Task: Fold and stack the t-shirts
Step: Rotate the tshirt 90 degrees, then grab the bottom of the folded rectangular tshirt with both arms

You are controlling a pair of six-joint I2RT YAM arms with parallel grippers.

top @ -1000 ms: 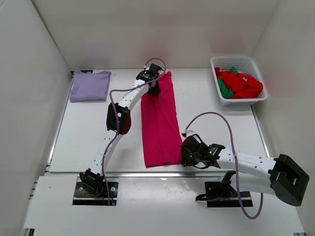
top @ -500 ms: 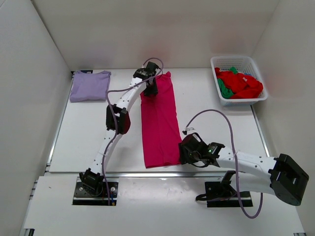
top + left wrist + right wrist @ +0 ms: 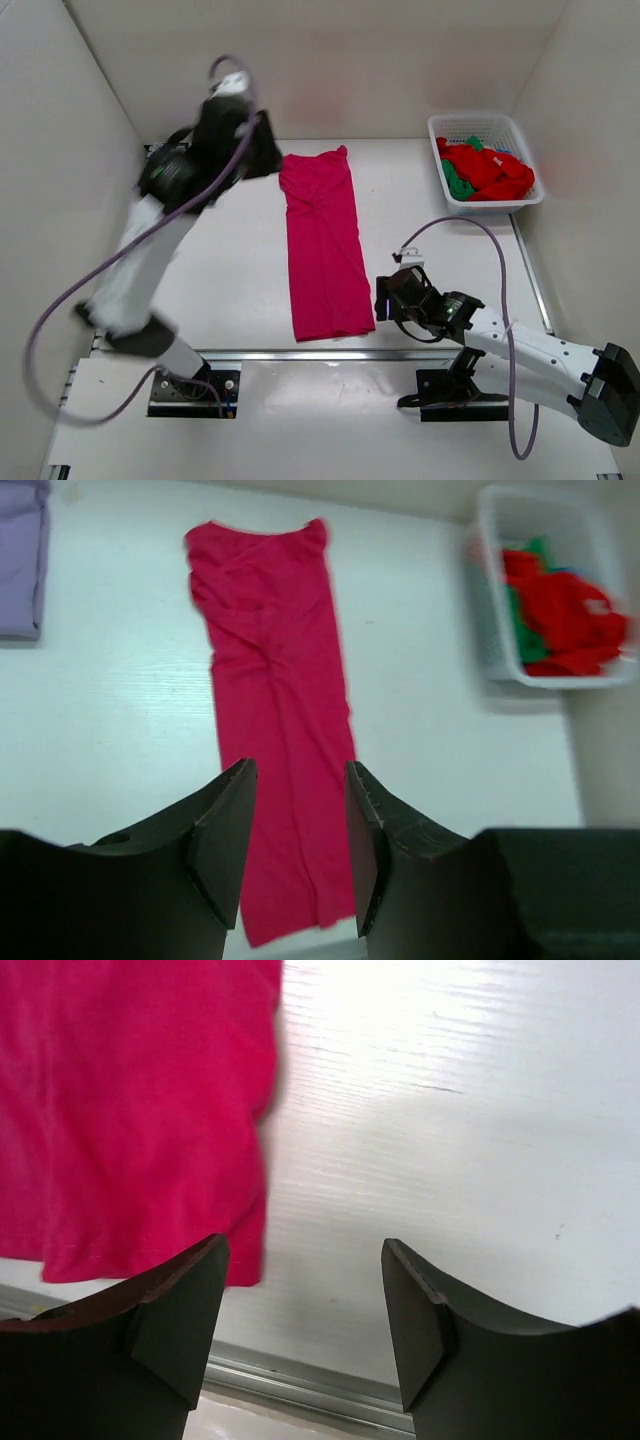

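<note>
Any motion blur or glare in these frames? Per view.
Top external: the left arm is smeared by motion blur; the long magenta-pink cloth shirt and the rest are sharp. Left wrist: whole frame soft, the white plastic lattice basket most smeared. Right wrist: crisp, with bright glare on the white table.

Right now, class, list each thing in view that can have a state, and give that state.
magenta t-shirt: folded into a long strip, lying flat.
lavender t-shirt: folded.
basket: holds crumpled red and green shirts.
left pincer: open, empty.
right pincer: open, empty.
</note>
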